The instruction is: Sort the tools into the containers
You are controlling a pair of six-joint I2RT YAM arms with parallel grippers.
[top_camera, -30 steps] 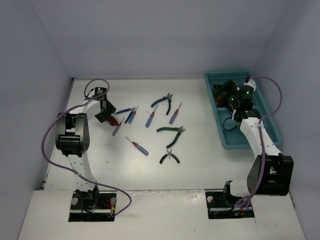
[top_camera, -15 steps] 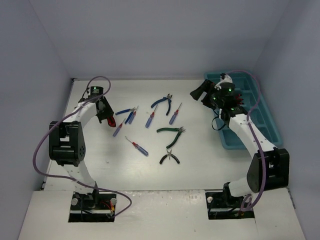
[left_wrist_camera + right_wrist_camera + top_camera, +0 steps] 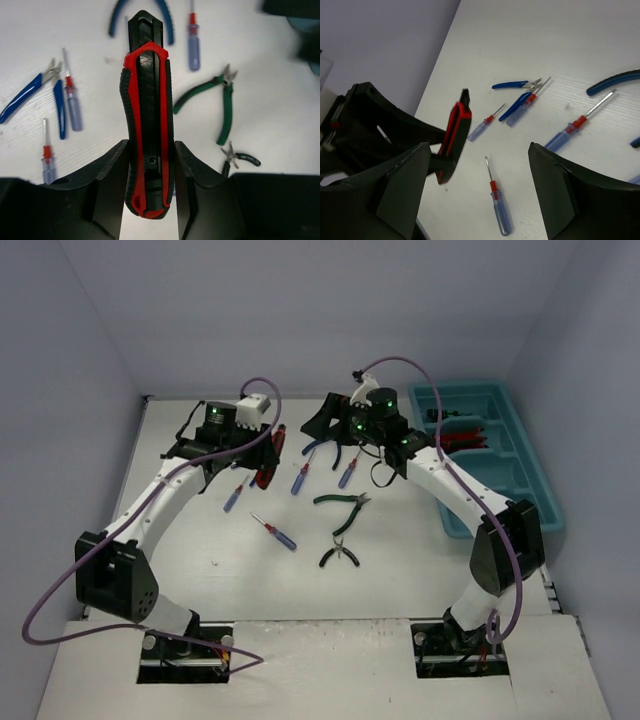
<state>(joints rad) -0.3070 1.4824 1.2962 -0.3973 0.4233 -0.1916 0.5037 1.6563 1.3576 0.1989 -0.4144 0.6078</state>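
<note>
Left jaws swung inward pinching the utility knife [image 3: 148,100], half-hidden from above; right jaws, off the tray [image 3: 465,386], spread wide.

1. The left arm [image 3: 165,495] leans forward and to its right, with the wrist tipped downward.
2. The left gripper [image 3: 150,160] clamps a red-black utility knife [image 3: 148,90] between both fingers.
3. The right arm [image 3: 455,490] stretches far to its left.
4. The right gripper [image 3: 322,426] has its fingers spread wide apart.

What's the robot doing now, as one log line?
left gripper: shut on utility knife | right gripper: open, empty | teal tray: far right
</note>
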